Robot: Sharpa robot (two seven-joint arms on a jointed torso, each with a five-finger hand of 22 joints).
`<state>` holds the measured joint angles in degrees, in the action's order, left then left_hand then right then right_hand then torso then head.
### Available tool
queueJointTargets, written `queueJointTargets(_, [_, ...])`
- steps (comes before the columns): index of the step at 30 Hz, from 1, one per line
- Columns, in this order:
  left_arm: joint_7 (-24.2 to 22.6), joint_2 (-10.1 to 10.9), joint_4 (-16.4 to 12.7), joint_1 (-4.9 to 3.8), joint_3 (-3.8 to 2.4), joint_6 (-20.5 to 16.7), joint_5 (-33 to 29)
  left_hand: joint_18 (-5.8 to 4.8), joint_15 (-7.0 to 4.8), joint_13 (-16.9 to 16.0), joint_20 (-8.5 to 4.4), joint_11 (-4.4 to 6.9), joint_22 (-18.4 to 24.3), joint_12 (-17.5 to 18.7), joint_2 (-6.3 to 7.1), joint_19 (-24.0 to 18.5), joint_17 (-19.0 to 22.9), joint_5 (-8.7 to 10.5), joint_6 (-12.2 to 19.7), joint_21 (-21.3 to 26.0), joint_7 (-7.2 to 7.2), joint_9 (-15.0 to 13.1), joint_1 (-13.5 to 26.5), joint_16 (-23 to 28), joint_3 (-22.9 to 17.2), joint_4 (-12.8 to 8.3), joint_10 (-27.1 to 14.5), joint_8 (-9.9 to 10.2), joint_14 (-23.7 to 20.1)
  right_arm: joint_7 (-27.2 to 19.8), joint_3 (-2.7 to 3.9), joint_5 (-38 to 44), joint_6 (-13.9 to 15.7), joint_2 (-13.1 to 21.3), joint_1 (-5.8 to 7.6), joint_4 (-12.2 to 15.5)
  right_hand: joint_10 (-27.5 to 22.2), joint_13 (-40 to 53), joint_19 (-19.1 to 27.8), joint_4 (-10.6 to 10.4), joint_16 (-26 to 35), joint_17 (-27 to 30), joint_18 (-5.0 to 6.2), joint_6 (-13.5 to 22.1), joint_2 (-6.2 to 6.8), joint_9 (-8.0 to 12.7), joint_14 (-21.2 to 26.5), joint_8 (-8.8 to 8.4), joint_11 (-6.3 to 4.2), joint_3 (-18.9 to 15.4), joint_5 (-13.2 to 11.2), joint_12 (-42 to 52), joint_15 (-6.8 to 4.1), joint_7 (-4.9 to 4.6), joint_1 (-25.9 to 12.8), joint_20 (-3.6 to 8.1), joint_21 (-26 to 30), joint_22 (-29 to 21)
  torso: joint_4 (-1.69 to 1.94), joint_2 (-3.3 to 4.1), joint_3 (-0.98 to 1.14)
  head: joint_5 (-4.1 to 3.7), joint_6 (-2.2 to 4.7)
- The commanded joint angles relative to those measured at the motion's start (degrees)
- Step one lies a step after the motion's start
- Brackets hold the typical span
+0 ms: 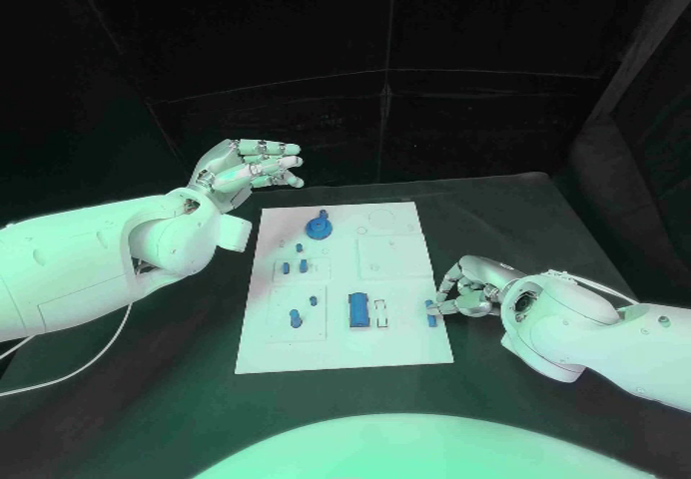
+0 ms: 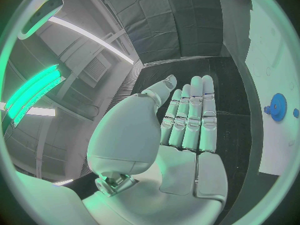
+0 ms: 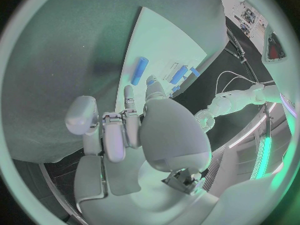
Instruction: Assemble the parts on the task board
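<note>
Assembly is looking partly done, as far as these views are showing: on the flat white rectangular task board [image 1: 345,344], several small blue plastic parts are already sitting in place, among them a round blue gear-like part [image 1: 320,227] at the end of the board nearest the left robot hand [image 1: 248,167], a few little blue pegs [image 1: 300,261] further along, and a larger blue rectangular block [image 1: 355,308] toward the end closer to the right robot hand [image 1: 468,289]. Some outlined recesses on the board are seeming to stand unfilled, so I am judging that several placements are remaining. The right robot hand is held above the black tabletop [image 1: 173,349] at the board's edge, its fingers curling in around a small blue cylindrical part [image 1: 430,312] just at their tips; whether it is actually gripping that piece I cannot tell. The left robot hand is hovering raised beside the board's far corner, fingers extended side by side and holding nothing. The board itself is lying flat and square on the tabletop between the two robot hands, its parts appearing small, smooth and rigid.
</note>
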<state>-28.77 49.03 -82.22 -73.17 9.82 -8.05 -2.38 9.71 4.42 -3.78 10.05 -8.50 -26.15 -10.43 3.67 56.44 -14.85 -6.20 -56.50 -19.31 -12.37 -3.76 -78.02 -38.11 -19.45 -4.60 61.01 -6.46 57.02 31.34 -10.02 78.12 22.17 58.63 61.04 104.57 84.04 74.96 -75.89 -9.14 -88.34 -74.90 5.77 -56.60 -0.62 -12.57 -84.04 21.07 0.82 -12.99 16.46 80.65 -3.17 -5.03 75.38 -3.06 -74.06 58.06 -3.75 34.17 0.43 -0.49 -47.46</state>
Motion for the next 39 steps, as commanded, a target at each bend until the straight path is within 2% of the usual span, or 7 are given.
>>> queueJointTargets(1, [-0.23, -0.08, 0.01, -0.06, -0.04, 0.70, -0.12, 0.54, 0.10, 0.06, 0.04, 0.00, 0.05, -0.22, 0.17, 0.45, 0.05, 0.13, 0.44, 0.15, -0.03, -0.08, -0.50, 0.35, 0.05, -0.44, -0.31, -0.26, 0.38, 0.43, -0.03, 2.04, -0.87, -0.47, 0.00, -0.02, 1.70, 6.90, -0.09, 0.07, -0.30, -11.61, 0.15, -0.55, -0.19, -0.12, -5.25, -0.22, -0.33, -0.36, -0.33, -0.01, -0.10, 0.00, -0.53, 0.03, -0.23, 0.07, 0.11, -0.02, -0.01, -0.08, -0.06])
queueJointTargets(8, [-0.25, -0.11, 0.00, -0.06, -0.04, 0.70, -0.12, 0.54, 0.10, 0.06, 0.04, 0.00, 0.05, -0.22, 0.17, 0.45, 0.05, 0.13, 0.44, 0.15, -0.03, -0.08, -0.50, 0.35, 0.05, -0.44, -0.31, -0.26, 0.38, 1.59, -0.04, 3.41, -3.03, -1.56, -0.14, -0.67, 1.63, 6.79, 0.00, 0.99, -0.26, -11.53, 0.19, -1.23, -0.70, -0.43, -5.23, -0.15, -0.60, -0.18, -0.55, -0.21, -0.32, 0.29, 1.34, 0.19, -0.13, -0.04, 0.13, 0.03, -0.03, 0.28, -0.11])
queueJointTargets(14, [-0.26, -0.10, -0.04, -0.06, -0.04, 0.67, -0.12, 0.54, 0.10, 0.06, 0.04, 0.00, 0.05, -0.22, 0.17, 0.45, 0.05, 0.13, 0.44, 0.15, -0.03, -0.08, -0.50, 0.35, 0.05, -0.44, -0.31, -0.26, 0.38, 2.89, -0.05, 5.06, -4.59, -2.35, -0.27, -1.20, 1.58, 6.74, 0.06, 1.70, -0.26, -11.55, 0.19, -1.33, -0.84, -0.53, -5.23, -0.28, -0.64, -0.14, -0.78, -0.32, -0.37, 0.31, 2.46, 0.25, -0.07, -0.10, -0.01, -0.02, -0.03, 0.20, -0.22])
queueJointTargets(24, [-0.27, 0.05, -0.15, -0.07, -0.04, 0.64, -0.12, 0.52, 0.12, 0.06, 0.04, -0.01, 0.06, -0.27, 0.09, 0.46, 0.09, 0.13, 0.47, 0.14, -0.05, -0.08, -0.47, 0.36, 0.05, -0.42, -0.33, -0.29, 0.40, 5.95, -0.06, 8.87, -9.31, -3.89, -0.37, -2.19, 1.38, 6.49, 0.26, 2.81, -0.13, -11.27, 0.23, -1.48, -1.05, -0.70, -5.17, -0.51, -0.65, -0.20, -1.44, -0.70, -0.39, 0.31, 3.91, 0.27, 0.16, -0.40, 0.14, -0.04, -0.01, 0.26, -0.34])
queueJointTargets(31, [-0.27, 0.14, -0.20, -0.07, -0.04, 0.64, -0.12, 0.52, 0.12, 0.06, 0.04, -0.01, 0.06, -0.27, 0.09, 0.46, 0.09, 0.13, 0.47, 0.14, -0.05, -0.08, -0.47, 0.36, 0.05, -0.42, -0.33, -0.29, 0.40, 6.86, -0.07, 11.35, -10.30, -4.94, -0.42, -2.48, 1.33, 6.48, 0.32, 4.28, -0.09, -11.20, 0.24, -1.70, -1.80, -0.83, -5.15, -0.71, -0.74, 0.40, -1.97, -0.78, -0.46, 0.40, 5.96, 0.31, 0.24, -0.45, 0.04, -0.05, 0.05, 0.43, -0.35])
queueJointTargets(35, [-0.28, 0.18, -0.22, -0.07, -0.04, 0.63, -0.12, 0.52, 0.12, 0.06, 0.04, -0.01, 0.06, -0.27, 0.09, 0.46, 0.09, 0.13, 0.47, 0.14, -0.05, -0.08, -0.47, 0.36, 0.05, -0.42, -0.33, -0.29, 0.40, 7.11, -0.07, 12.39, -10.59, -5.30, -0.47, -2.51, 1.31, 6.51, 0.30, 5.30, -0.11, -11.25, 0.24, -1.84, -2.52, -0.86, -5.16, -0.91, -0.83, 1.25, -1.92, -0.80, -0.54, 0.48, 7.43, 0.37, 0.26, -0.42, 0.01, -0.07, 0.01, 0.48, -0.38])
queueJointTargets(39, [-0.29, 0.22, -0.25, -0.07, -0.04, 0.61, -0.12, 0.52, 0.12, 0.06, 0.04, -0.01, 0.06, -0.27, 0.09, 0.46, 0.09, 0.13, 0.47, 0.14, -0.05, -0.08, -0.47, 0.36, 0.05, -0.42, -0.33, -0.29, 0.40, 7.52, -0.07, 13.31, -10.07, -5.46, -0.49, -2.29, 1.30, 6.55, 0.22, 5.91, -0.12, -11.30, 0.22, -2.08, -3.51, -0.86, -5.17, -1.13, -0.92, 2.22, -0.97, -0.81, -0.61, 0.57, 8.28, 0.44, 0.20, -0.27, -0.03, -0.04, 0.02, 0.47, -0.43])
